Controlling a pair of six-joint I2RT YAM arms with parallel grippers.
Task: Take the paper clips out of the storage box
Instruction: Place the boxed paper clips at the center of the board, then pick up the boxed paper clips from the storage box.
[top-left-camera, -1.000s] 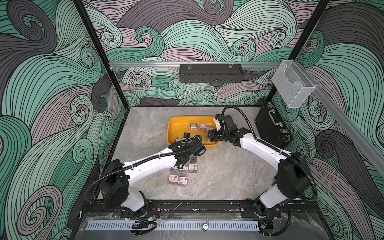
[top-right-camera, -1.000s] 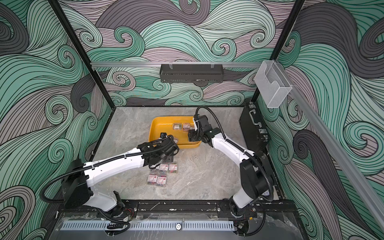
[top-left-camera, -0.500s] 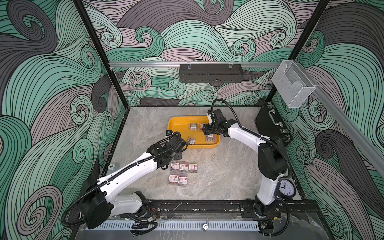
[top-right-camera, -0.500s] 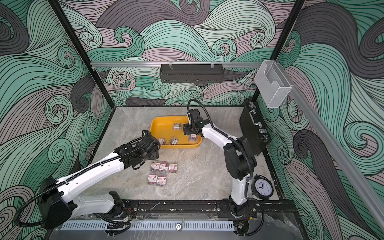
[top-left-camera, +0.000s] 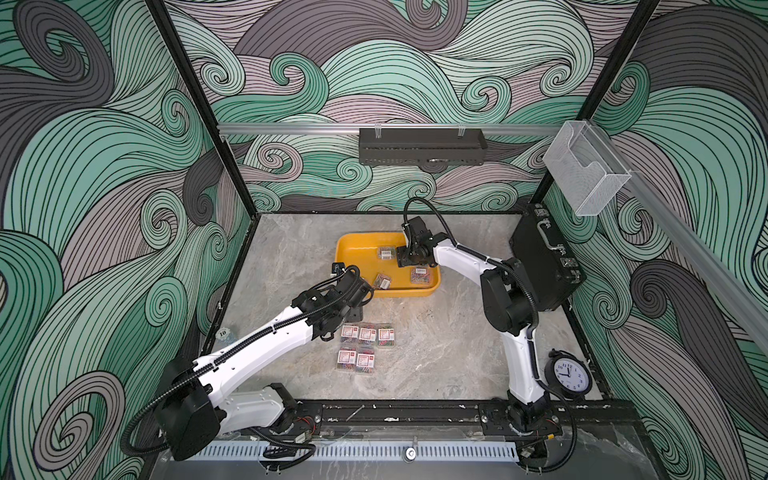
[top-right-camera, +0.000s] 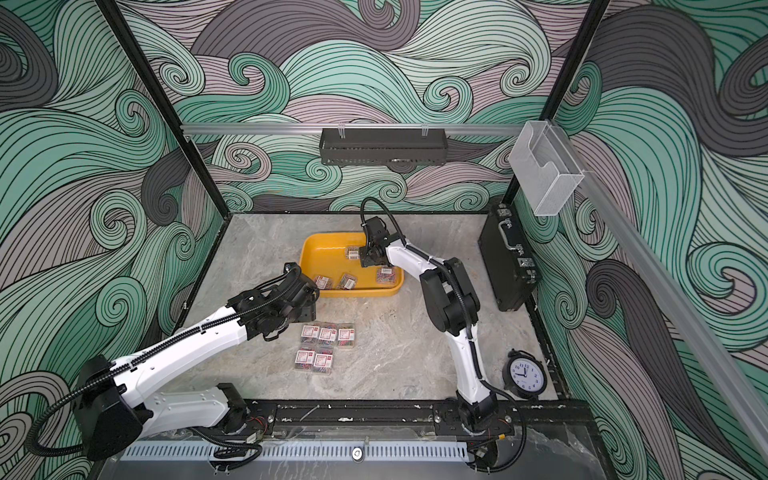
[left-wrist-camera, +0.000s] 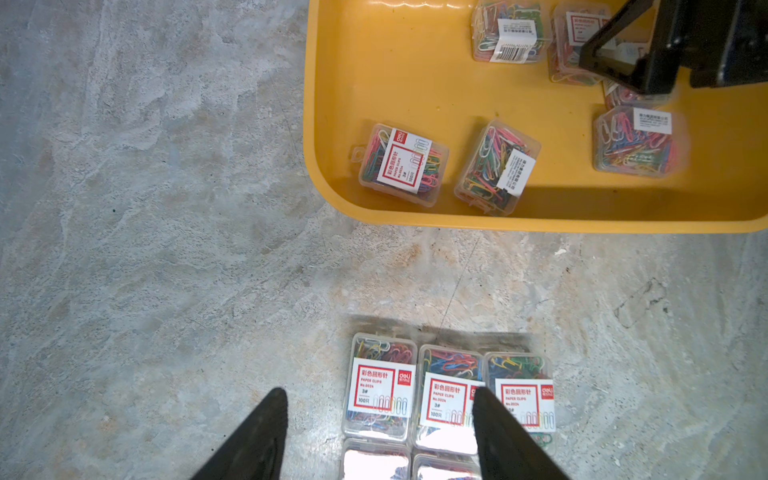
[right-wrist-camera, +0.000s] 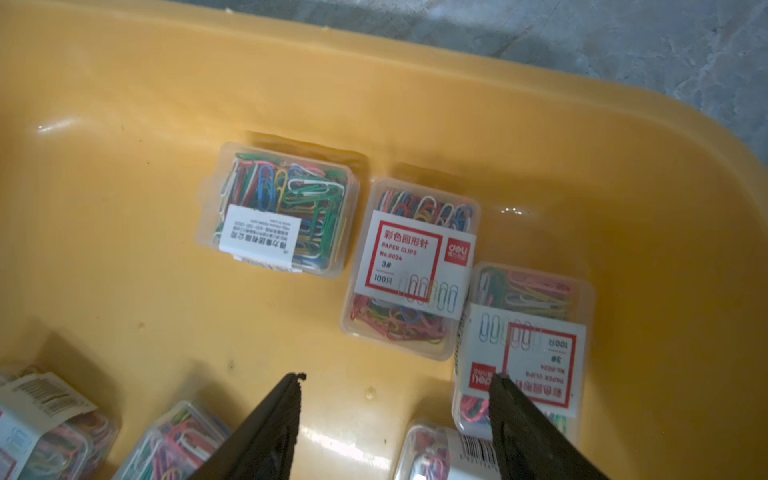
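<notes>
The yellow storage box (top-left-camera: 345, 249) (top-right-camera: 309, 253) sits at the table's back centre. Several clear boxes of paper clips (left-wrist-camera: 403, 164) (right-wrist-camera: 409, 270) lie inside it. More paper clips boxes (top-left-camera: 365, 345) (top-right-camera: 326, 347) lie in a tight group on the table in front of it. My left gripper (left-wrist-camera: 379, 392) is open and empty. It hovers over the back row of that group, near the storage box's (left-wrist-camera: 540, 222) front left corner. My right gripper (right-wrist-camera: 400, 376) (top-left-camera: 409, 259) is open and empty. It hangs low inside the storage box (right-wrist-camera: 415, 62), over paper clips boxes.
A black briefcase (top-left-camera: 544, 262) stands against the right wall. A clock (top-left-camera: 568, 374) sits at the front right by the right arm's base. A clear bin (top-left-camera: 584, 170) and a black shelf (top-left-camera: 422, 145) hang on the walls.
My right gripper has moved left from the storage box's right edge to over its floor, and that arm now stands folded upright, uncovering the clock. My left gripper has shifted left along the box's front.
</notes>
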